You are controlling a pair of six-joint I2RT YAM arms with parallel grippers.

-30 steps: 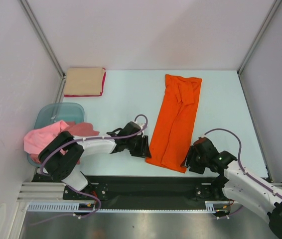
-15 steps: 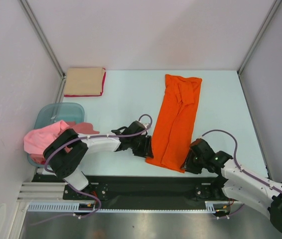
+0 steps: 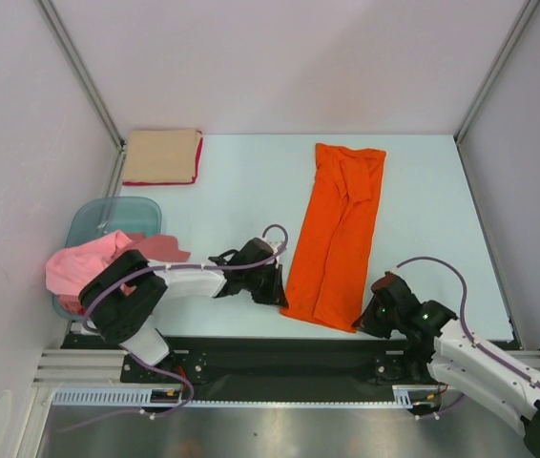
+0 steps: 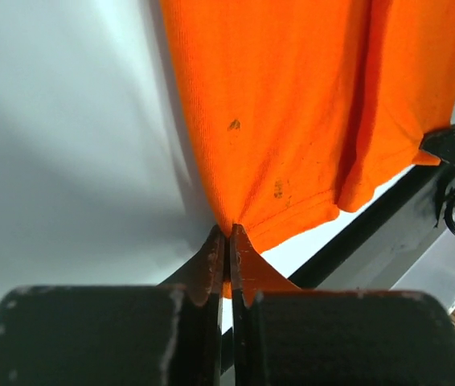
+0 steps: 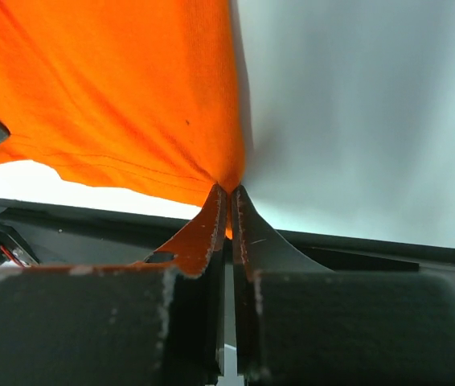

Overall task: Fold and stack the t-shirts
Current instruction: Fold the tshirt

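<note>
Orange t-shirt (image 3: pixel 335 234) lay as a long strip on the table (image 3: pixel 241 181); over the last second the left gripper (image 4: pixel 227 241) and right gripper (image 5: pixel 227 195) had clamped shut on its two near corners, so the next fold looked ready to start

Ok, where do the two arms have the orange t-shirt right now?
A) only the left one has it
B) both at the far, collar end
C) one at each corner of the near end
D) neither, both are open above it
C: the left gripper and right gripper each have their jaws shut on a corner of the orange t-shirt at its near end, as both wrist views show.
</note>
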